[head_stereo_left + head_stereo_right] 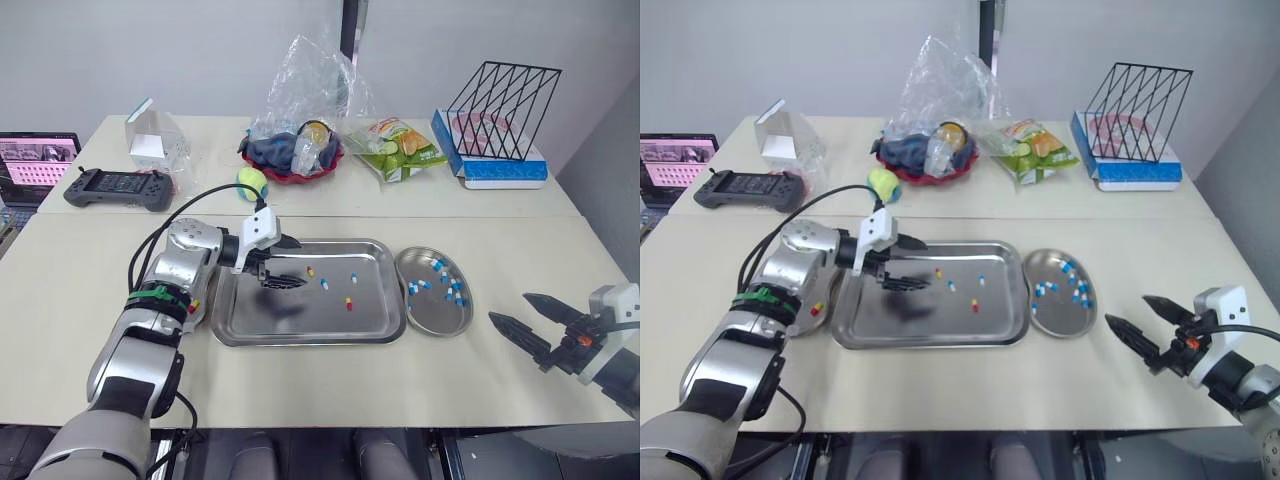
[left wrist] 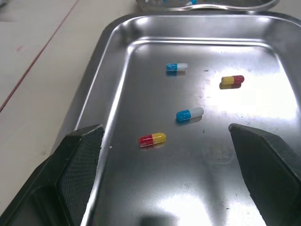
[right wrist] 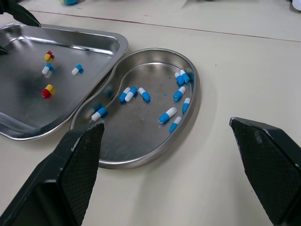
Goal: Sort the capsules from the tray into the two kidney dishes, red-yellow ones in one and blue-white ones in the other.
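Observation:
A steel tray [image 1: 300, 325] lies in the middle of the near table. It holds two red-yellow capsules [image 2: 152, 139] [image 2: 232, 81] and two blue-white capsules [image 2: 189, 114] [image 2: 176, 67]. My left gripper [image 1: 288, 262] hovers open over the tray's left part, the nearest red-yellow capsule just ahead of its fingers. A kidney dish [image 1: 437, 318] right of the tray holds several blue-white capsules [image 3: 168, 114]. The other kidney dish [image 1: 810, 322] is mostly hidden under my left forearm; a red-yellow capsule [image 1: 817, 308] shows in it. My right gripper [image 1: 510, 308] is open above the bare table right of the dish.
On the far table stand a tennis ball [image 1: 251, 182], a red bowl [image 1: 295, 172] with cloth and a plastic bag, a snack bag [image 1: 398, 148], a wire rack [image 1: 500, 95] on a box, a game controller [image 1: 118, 188] and a laptop [image 1: 35, 160].

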Available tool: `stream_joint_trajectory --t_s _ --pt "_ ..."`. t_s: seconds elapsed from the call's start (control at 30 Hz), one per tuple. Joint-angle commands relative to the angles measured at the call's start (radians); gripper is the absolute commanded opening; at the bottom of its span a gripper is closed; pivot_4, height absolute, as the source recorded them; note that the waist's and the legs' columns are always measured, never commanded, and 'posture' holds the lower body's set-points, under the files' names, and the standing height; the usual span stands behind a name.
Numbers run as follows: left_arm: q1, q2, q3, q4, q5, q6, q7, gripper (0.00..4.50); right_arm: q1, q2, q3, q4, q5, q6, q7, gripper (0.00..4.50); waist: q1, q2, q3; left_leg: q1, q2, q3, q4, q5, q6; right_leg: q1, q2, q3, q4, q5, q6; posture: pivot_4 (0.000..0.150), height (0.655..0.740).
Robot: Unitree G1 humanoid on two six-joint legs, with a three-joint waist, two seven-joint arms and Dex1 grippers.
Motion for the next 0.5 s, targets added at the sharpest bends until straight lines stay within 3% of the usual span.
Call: stream_joint_trajectory --t_s 0.03,0.23,0.37,0.5 --pt "-0.075 -0.026 -0.015 0.108 0.056 -0.108 -0.001 4.49 -0.006 -0.004 -0.031 -0.023 0.01 -0.033 0.0 4.5 0.001 0.0 0.0 0.0 0.0 0.0 0.0 0.0 0.0 0.0 0.0 0.0 0.0 0.0 0.0 0.15 0.7174" --pt "-0.172 -0.091 -0.02 0.289 0.128 -0.173 0.014 4.49 -0.001 -0.004 -0.022 -0.021 -0.015 -0.062 -0.001 4.5 0.009 0.0 0.0 -0.003 -0.002 -0.004 0.002 0.0 0.0 0.0 0.0 0.0 0.0 0.0 0.001 0.15 0.7174" --pt "-0.195 -0.116 -0.01 0.34 0.154 -0.184 0.002 3.3 0.016 0.002 -0.029 -0.031 -0.007 -0.063 -0.005 4.5 0.014 0.0 0.0 -0.004 -0.006 -0.011 0.002 0.0 0.0 0.0 0.0 0.0 0.0 0.0 0.001 0.15 0.7174" --pt "-0.206 -0.134 -0.014 0.364 0.186 -0.188 0.018 3.3 0.039 0.007 -0.028 -0.039 -0.013 -0.071 -0.006 4.5 0.021 0.0 0.0 -0.005 -0.009 -0.017 0.002 0.0 0.0 0.0 0.0 -0.001 0.0 0.0 0.001 0.15 0.7174"
